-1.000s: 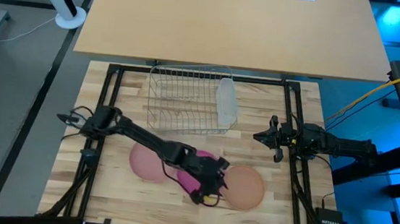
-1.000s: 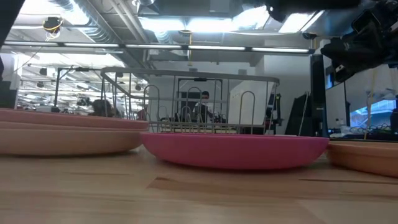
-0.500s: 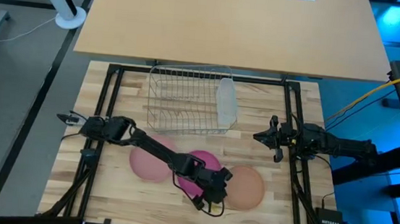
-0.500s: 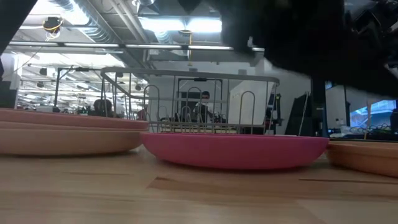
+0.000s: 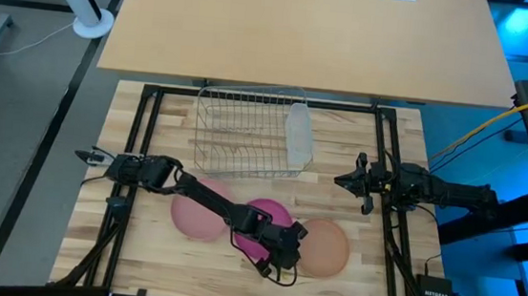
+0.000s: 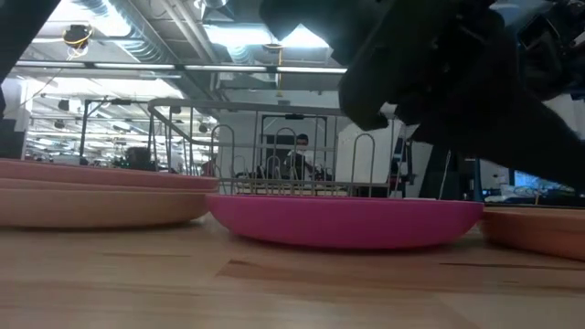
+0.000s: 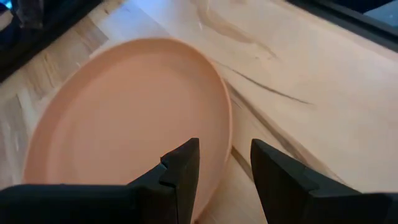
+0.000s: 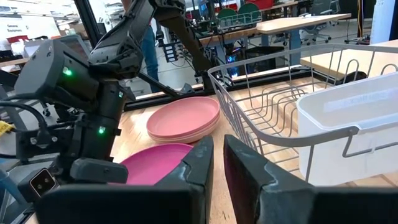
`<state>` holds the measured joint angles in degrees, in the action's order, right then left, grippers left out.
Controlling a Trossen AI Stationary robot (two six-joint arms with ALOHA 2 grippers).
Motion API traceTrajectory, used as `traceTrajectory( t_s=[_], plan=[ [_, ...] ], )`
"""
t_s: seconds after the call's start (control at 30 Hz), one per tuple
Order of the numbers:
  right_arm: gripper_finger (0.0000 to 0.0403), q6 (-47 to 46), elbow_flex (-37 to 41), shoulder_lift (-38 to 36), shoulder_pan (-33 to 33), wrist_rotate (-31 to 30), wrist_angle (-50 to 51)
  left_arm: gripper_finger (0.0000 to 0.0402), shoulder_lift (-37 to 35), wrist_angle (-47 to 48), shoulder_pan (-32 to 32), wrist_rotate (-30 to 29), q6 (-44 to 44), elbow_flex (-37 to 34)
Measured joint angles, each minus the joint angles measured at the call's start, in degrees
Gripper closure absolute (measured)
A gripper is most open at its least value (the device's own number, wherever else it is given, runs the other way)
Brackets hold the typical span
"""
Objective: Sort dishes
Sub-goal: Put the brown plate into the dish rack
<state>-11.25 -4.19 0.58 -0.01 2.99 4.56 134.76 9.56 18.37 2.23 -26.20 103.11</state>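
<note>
Plates lie flat on the table near its near edge in the high view: a pale pink stack (image 5: 196, 214), a magenta plate (image 5: 260, 217) and a tan-orange plate (image 5: 327, 247). My left gripper (image 5: 285, 253) reaches low across the magenta plate, which it partly covers. In its wrist view the left gripper (image 7: 225, 149) is open, with a finger on each side of the tan-orange plate (image 7: 124, 124) at its left rim. My right gripper (image 5: 362, 182) waits shut at the table's right, above the wood. My left gripper stands astride the tan-orange plate's left rim (image 7: 229, 124), one finger (image 7: 183, 168) over the plate's inside and one finger (image 7: 273, 174) outside over the wood. It slants down from the table's left. I cannot tell whether either finger touches the rim. The plate lies flat on the table.
A wire rack (image 5: 246, 132) with a translucent cup (image 5: 300, 132) at its right end stands toward the far edge, behind the plates. A black frame rail (image 5: 381, 235) runs along the table's right side. Bare wood (image 5: 186, 275) lies in front of the plates.
My left gripper has come down and moved a little toward the table's right, from over the magenta plate's near edge to the tan-orange plate's left rim; in the low view its dark bulk has dropped into sight above the magenta plate. The plates have stayed in place.
</note>
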Motion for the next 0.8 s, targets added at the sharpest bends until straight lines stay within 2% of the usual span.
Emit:
traceTrajectory(
  t_s=[0.27, 0.43, 0.6, 0.8],
  plan=[
    [0.0358, 0.0, 0.0, 0.0, 0.0, 0.0, 0.0, 0.0266, 0.3, -0.2, 0.1, -0.1, -0.7, 0.0],
    [0.0358, 0.0, 0.0, 0.0, 0.0, 0.0, 0.0, 0.0266, 0.3, -2.2, 0.4, -1.1, 4.9, 0.0],
    [0.0358, 0.0, 0.0, 0.0, 0.0, 0.0, 0.0, 0.0266, 0.3, -3.2, 1.7, -3.7, 3.1, 0.0],
    [0.0358, 0.0, 0.0, 0.0, 0.0, 0.0, 0.0, 0.0266, 0.3, -3.0, 3.1, -4.0, 3.5, 0.0]
  ],
)
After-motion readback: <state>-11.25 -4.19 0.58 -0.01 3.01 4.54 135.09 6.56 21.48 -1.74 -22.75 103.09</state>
